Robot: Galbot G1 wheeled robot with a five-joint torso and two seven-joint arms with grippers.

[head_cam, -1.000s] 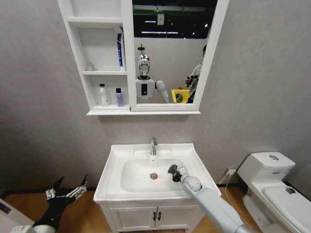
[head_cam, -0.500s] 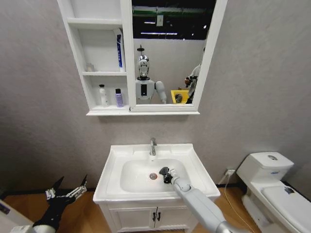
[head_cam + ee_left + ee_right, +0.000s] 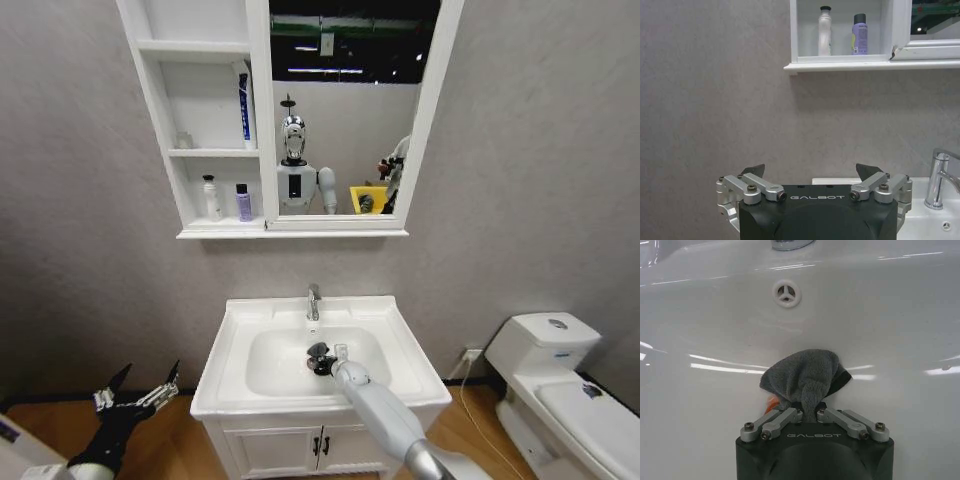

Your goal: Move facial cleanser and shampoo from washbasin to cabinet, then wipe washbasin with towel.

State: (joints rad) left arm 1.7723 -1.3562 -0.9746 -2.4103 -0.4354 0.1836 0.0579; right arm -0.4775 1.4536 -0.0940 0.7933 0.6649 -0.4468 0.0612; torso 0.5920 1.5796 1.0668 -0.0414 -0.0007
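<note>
Head view: the towel (image 3: 318,357) is gripped by the right hand (image 3: 322,359) and pressed low in the washbasin (image 3: 225,345) bowl, over the drain. Unwiped bowl is judged to lie on every side. The left hand (image 3: 135,392) hangs open, well apart beside the washbasin.

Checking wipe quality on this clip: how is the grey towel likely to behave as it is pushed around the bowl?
The towel looks floppy, bunched and drooping from the shut right tool. It probably slides easily on the glossy washbasin, and seems light.
</note>
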